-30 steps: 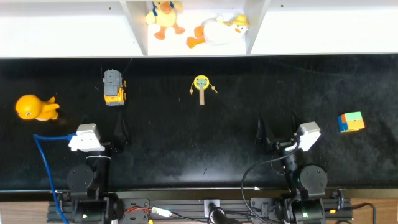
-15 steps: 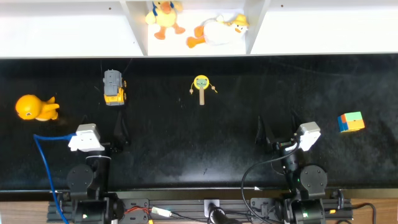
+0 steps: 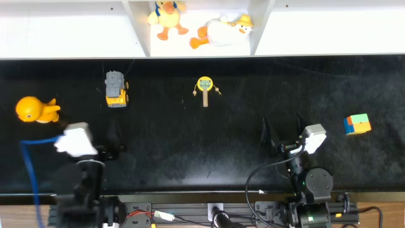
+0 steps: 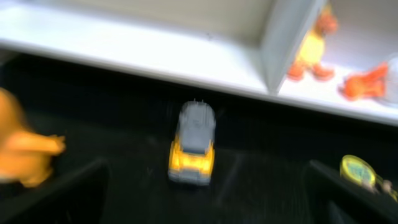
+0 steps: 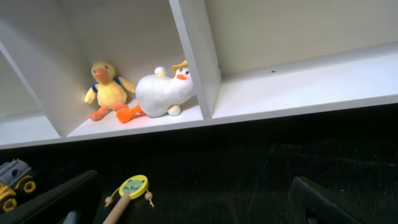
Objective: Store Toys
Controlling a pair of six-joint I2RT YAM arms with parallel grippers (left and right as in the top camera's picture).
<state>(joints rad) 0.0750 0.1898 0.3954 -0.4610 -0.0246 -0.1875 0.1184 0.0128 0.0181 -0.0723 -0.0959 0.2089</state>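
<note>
A black worktop (image 3: 190, 152) runs along the front of a white shelf (image 3: 76, 31), with a small rattle (image 3: 204, 88) lying near the middle. The rattle has a round yellow head, and its wooden handle points toward the arm bases.

Far to the left of the rattle, and a little nearer the arm bases, an orange duck (image 3: 37, 109) sits on the worktop. It is not being held.

The left jaws hang left of the rattle and nearer the bases, between the orange duck and the rattle. They are spread wide and hold nothing.

A truck (image 3: 116, 88) with a grey top and yellow body stands left of the rattle, about level with it. In the left wrist view it sits straight ahead of the left jaws, centred between them and apart from both.

Directly behind the rattle, the middle compartment of the shelf holds a yellow duck (image 3: 167, 16) and a white goose (image 3: 223, 30). They are side by side, the goose on the right.

The right jaws hang right of the rattle and nearer the bases. They are also spread wide and empty.

A cube (image 3: 357, 124) of many colours rests far to the right of the rattle, well apart from the right jaws.
</note>
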